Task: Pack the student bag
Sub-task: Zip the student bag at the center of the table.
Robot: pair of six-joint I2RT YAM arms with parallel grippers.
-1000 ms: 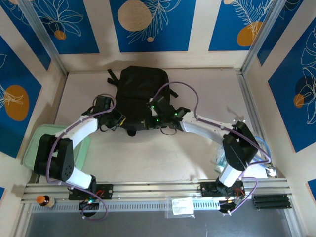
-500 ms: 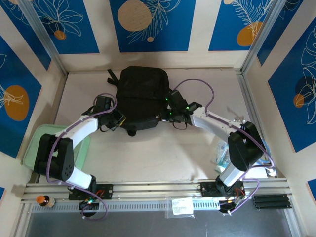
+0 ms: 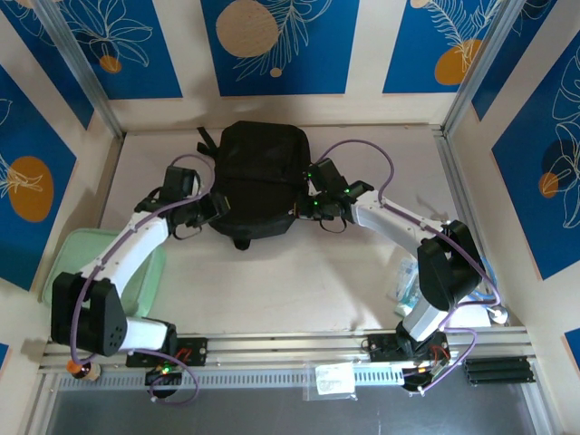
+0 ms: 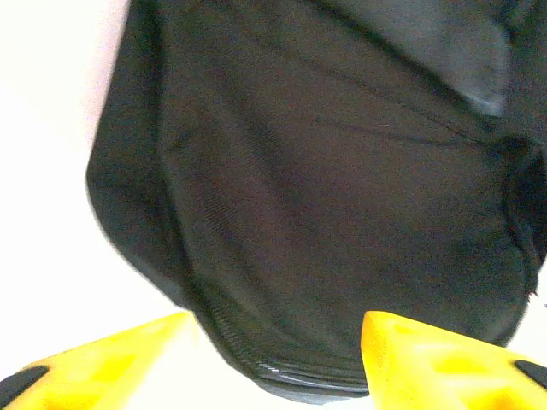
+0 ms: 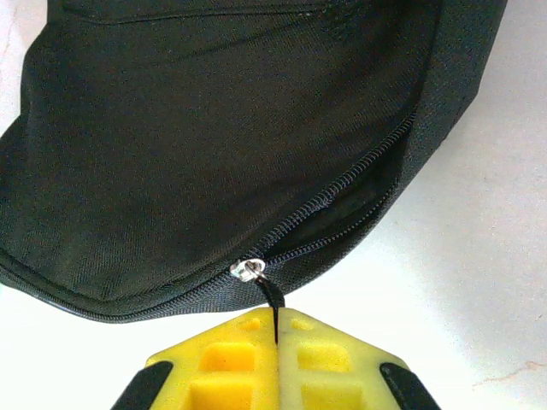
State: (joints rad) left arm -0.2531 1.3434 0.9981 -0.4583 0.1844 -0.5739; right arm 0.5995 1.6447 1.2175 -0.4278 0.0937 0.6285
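Looking down from above, I see the large black soft fabric backpack [image 3: 258,177] lying flat at the middle back of the pale worktop [image 3: 272,290], with one arm at each side of it. The right end effector [image 5: 275,331] is fully closed, and its yellow fingers pinch the thin black pull cord [image 5: 272,296] of the small metal zip slider [image 5: 248,270]. On the right of the slider the zip teeth [image 5: 359,184] stand apart; on the left of it they are joined. The left end effector [image 4: 275,333] is about half open and holds nothing; the lower edge of the backpack lies just beyond its two yellow fingers.

My worry is the grip on the cord. It is thin and could slip out of the pads if I pull at an angle to the zip line. Also nothing pins the backpack, so I think a pull may drag the whole thing over the worktop or bunch the fabric and jam the slider.

I can read no brand, label or writing on the backpack.
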